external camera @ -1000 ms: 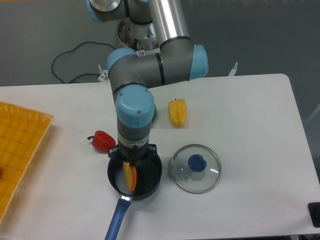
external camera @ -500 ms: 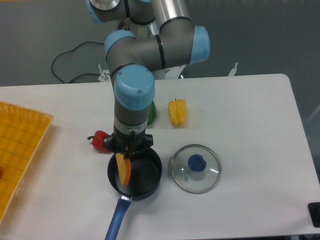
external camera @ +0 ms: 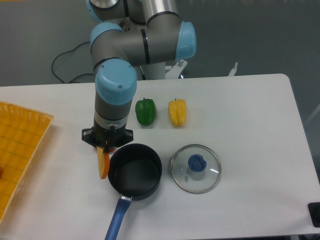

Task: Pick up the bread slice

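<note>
Left of the table's centre, the bread slice (external camera: 103, 163) hangs edge-on just left of the black saucepan (external camera: 135, 171), pinched in the hand (external camera: 106, 148); the pickup looks essentially done. Beyond lie green pepper (external camera: 145, 111) and yellow pepper (external camera: 177, 112).

The gripper (external camera: 105, 148) fingers (wrist overhead) hide the bread slice's (external camera: 103, 164) top.

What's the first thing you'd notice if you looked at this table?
The big grey and blue robot arm, reaching down near the middle of the white table. Its pincer holds the bread slice on edge, hanging just left of the black pot. The pot's glass lid lies to its right, and a green pepper and a yellow pepper sit side by side behind.
</note>
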Robot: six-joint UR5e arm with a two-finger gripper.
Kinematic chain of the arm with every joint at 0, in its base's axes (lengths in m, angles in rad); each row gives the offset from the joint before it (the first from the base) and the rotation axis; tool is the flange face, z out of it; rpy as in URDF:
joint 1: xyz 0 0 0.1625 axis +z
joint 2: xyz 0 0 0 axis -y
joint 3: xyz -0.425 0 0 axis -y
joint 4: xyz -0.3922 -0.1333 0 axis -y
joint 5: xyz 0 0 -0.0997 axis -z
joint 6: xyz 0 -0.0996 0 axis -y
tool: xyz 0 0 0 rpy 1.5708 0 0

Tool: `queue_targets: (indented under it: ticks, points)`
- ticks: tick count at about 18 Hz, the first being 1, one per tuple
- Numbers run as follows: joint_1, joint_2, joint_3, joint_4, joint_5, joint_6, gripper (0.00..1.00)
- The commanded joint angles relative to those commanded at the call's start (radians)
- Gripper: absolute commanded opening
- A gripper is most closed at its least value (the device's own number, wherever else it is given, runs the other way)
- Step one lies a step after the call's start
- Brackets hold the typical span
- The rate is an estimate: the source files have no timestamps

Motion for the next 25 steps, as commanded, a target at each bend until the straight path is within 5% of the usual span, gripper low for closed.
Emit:
queue_targets:
  ticks: [25]
  points:
    - [0.040,-0.049,0.025,0.087,0.026,0.045,0.04]
